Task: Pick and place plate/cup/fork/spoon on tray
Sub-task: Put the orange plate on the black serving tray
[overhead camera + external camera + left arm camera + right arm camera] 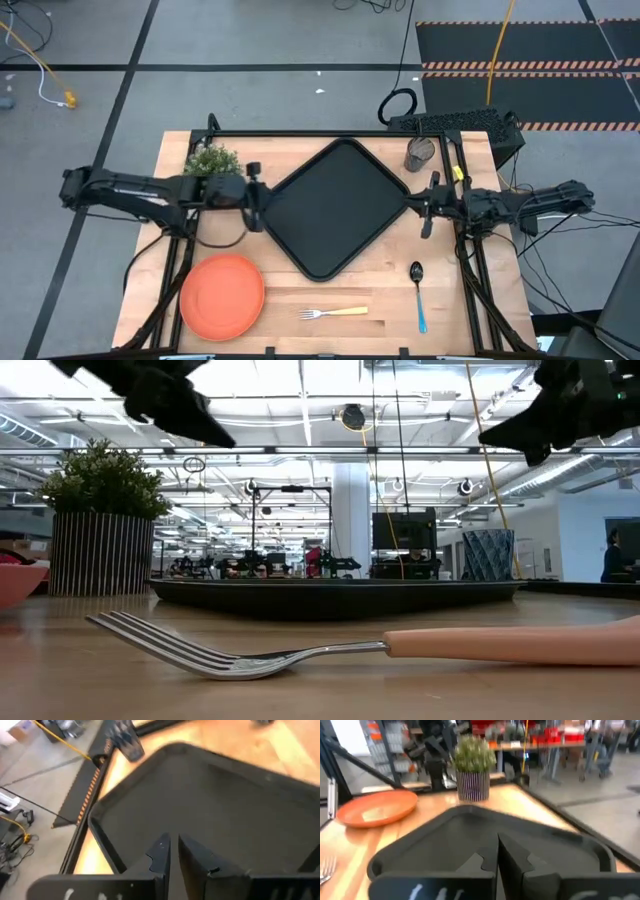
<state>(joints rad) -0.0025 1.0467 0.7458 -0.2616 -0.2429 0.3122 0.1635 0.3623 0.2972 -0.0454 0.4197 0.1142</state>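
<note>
The black tray (335, 210) lies cornerwise in the middle of the table. The orange plate (222, 295) rests near the front left. The fork (333, 313) lies flat along the front edge. The blue-handled spoon (418, 295) lies at the front right. The dark cup (420, 152) stands at the far right. My left gripper (172, 845) hovers over the tray's left corner, its fingers a narrow gap apart with nothing between them. My right gripper (497, 845) hovers shut over the tray's right corner.
A potted green plant (212, 160) stands at the far left, just behind my left arm. A black keyboard-like box (455, 125) sits beyond the table's far right corner. Bare wood shows between the tray and the front edge.
</note>
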